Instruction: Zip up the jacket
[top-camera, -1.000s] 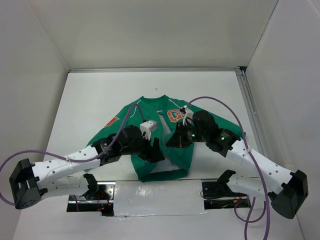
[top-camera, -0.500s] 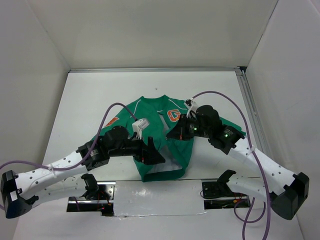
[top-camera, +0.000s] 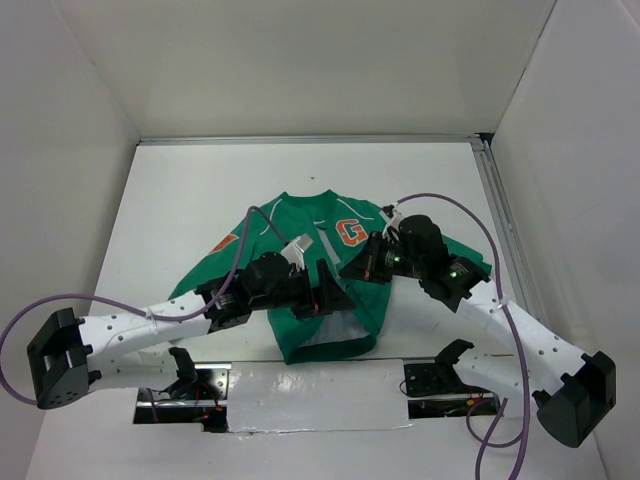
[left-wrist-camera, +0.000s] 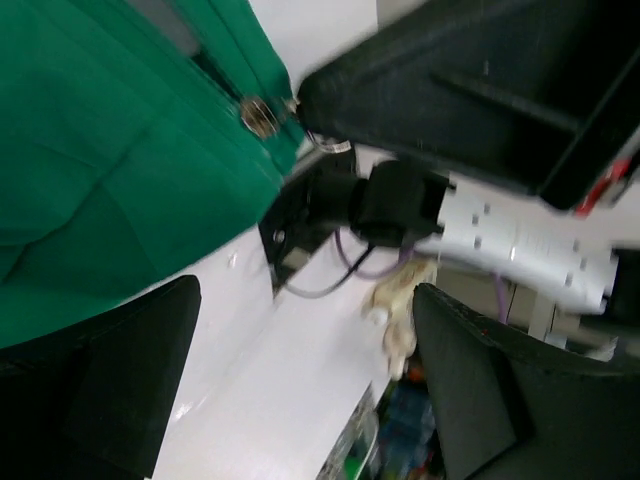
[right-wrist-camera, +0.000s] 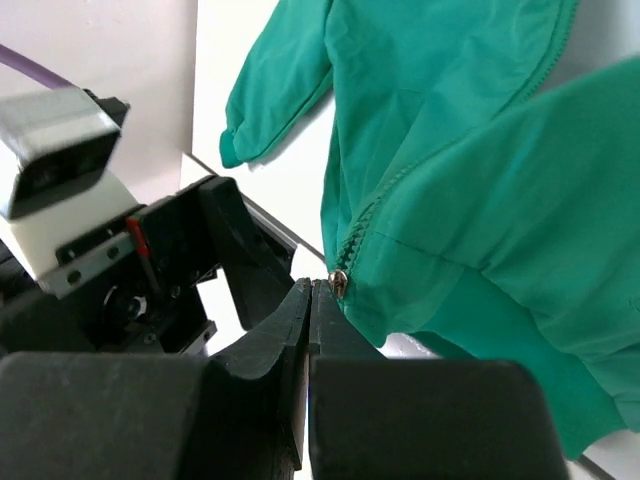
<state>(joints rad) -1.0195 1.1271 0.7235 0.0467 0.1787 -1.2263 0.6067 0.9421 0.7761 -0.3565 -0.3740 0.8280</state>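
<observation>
The green jacket (top-camera: 300, 225) lies flat on the white table, with its orange G patch (top-camera: 349, 232) on the chest and white lining showing at the open front. My right gripper (top-camera: 352, 271) is over the right front panel. In the right wrist view it (right-wrist-camera: 312, 285) is shut, with the brass zipper slider (right-wrist-camera: 339, 283) right at its tips. My left gripper (top-camera: 328, 299) hovers over the lower front, open. In the left wrist view its black fingers (left-wrist-camera: 110, 380) stand wide apart with nothing between them, and the slider (left-wrist-camera: 258, 115) hangs at the green edge above.
A white taped strip (top-camera: 320, 395) covers the near edge between the arm bases. A metal rail (top-camera: 500, 220) runs along the right side. White walls close in the back and both sides. Purple cables (top-camera: 440, 205) loop above both wrists.
My left gripper has opened wide and slid right across the jacket's lower front, toward the right gripper. The right gripper stayed shut and barely shifted.
</observation>
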